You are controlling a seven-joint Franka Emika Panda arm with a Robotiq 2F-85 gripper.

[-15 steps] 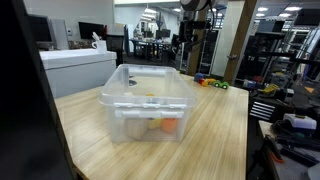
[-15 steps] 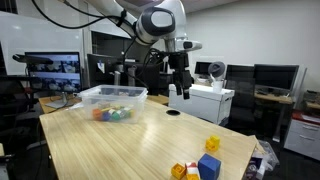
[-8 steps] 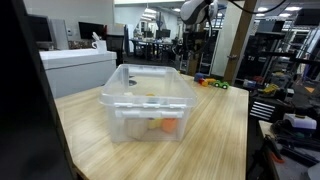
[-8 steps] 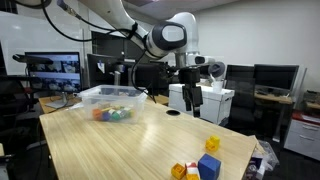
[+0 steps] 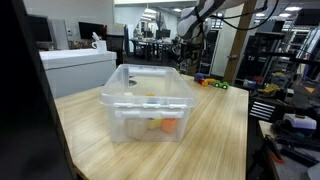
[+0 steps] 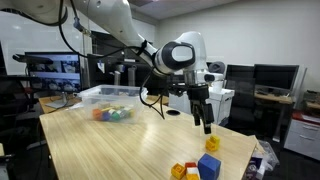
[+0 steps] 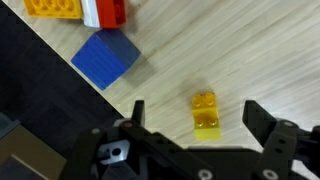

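So the gripper (image 7: 195, 118) hangs right above a little yellow brick (image 7: 207, 114) with its fingers (image 7: 262, 122) spread wide, nothing between them, one on each side of the brick in the wrist view. The brick lies flat on the desk (image 6: 110, 150) near the corner farthest from the clear plastic bin (image 6: 112, 98), a bit in from the edge, and in an exterior view you can see it just below the gripper (image 6: 205, 122) with a gap of air between them. My read on handling: it looks like a hard plastic stud brick, so super light, stiff, not fragile at all, but smooth and kinda slippery on the sides. Being that small and light, it'd probably skate on the wood if one finger touches first, so centring matters. I'd grab it across the two flat side walls, low on the body rather than up on the studs, and squarely, since a skewed pinch could spin it or pop it out. Neighbours aren't really in the way: the blue cube (image 7: 105, 58) sits well apart, right at the desk edge, and the red and white brick (image 7: 105, 12) and the orange-yellow brick (image 7: 52, 8) are farther along that same edge. Plenty of room around it for the open fingers.
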